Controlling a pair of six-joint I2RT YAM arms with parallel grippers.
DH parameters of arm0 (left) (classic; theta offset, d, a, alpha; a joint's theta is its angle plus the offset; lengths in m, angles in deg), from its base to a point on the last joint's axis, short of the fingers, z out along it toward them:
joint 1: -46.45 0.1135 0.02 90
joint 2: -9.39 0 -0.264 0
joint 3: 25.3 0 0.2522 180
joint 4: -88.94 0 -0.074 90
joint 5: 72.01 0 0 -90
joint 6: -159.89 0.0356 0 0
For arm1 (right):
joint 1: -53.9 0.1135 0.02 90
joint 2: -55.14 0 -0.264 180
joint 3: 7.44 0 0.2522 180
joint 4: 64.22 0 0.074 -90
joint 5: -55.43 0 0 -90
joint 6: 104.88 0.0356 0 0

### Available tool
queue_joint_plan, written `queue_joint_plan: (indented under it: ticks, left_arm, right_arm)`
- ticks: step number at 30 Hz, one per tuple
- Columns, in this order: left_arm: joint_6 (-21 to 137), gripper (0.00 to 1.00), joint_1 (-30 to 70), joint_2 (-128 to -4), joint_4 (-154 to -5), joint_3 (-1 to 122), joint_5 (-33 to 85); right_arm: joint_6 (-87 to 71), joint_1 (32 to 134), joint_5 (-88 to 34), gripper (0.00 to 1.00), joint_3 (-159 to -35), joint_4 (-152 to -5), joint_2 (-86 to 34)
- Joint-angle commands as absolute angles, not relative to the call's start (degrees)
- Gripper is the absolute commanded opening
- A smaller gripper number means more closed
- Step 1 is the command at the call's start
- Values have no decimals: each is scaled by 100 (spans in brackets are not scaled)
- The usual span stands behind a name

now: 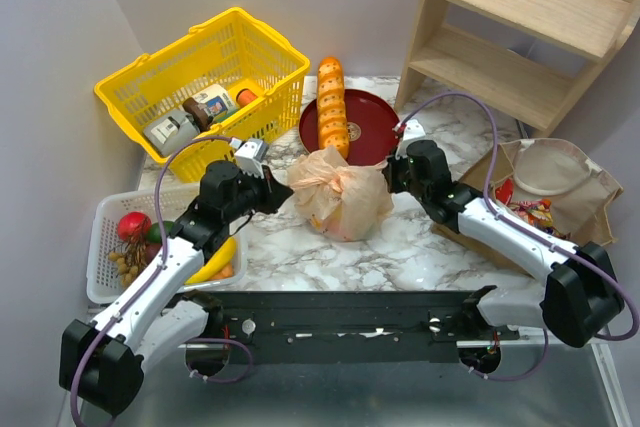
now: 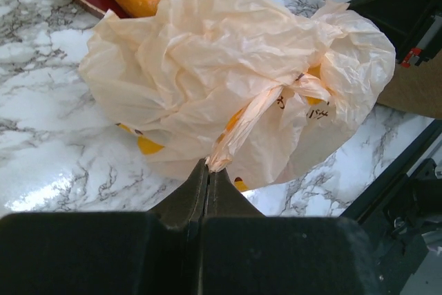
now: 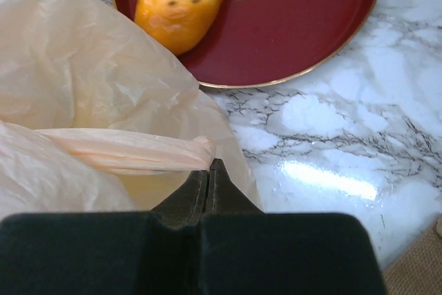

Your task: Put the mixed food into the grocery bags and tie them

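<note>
Two grippers are closed tight, each pinching a twisted ear of the plastic bag. The bag sits on the marble on the near side of the red plate, its rim touching or just overlapping the plate's edge. The left gripper clamps a thin rope of film that runs away from it, up to the bag's crown. The right gripper clamps the end of a second rope, which lies across its view towards the bag.

From above, the left gripper and right gripper flank the bag, and neither is the nearer. The two strands lie roughly along one line, parallel to the plate's near edge. They seem to cross in a knot at the crown, though the crumpled film makes that uncertain. Tightening would probably mean drawing the grippers straight apart along that line.

Well to the plate's right stands the paper bag. To the plate's near left, a banana lies in a white tray, not yet bagged.
</note>
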State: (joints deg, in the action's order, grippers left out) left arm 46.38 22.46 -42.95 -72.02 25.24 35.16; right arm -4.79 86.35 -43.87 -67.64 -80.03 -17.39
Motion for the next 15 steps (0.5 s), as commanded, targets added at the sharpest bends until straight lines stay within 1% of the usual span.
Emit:
queue_joint_plan:
  ticks: [1, 5, 10, 15]
  left_arm:
    - [4282, 0, 2658, -3904, -6948, 2144, 2951]
    - [3957, 0, 2843, -3728, -6895, 1835, 2924]
    - [3728, 0, 3238, -3596, -6895, 1537, 3056]
    - [3684, 0, 3423, -3561, -6746, 1527, 3012]
  right_arm:
    - [-477, 8036, -6129, 1, -6524, -8440, -1737]
    - [-389, 7887, -6129, 1, -6418, -8440, -1755]
    - [-301, 7579, -5847, 1, -6295, -8440, -1755]
    - [-284, 7465, -5882, 1, -6286, -8440, -1834]
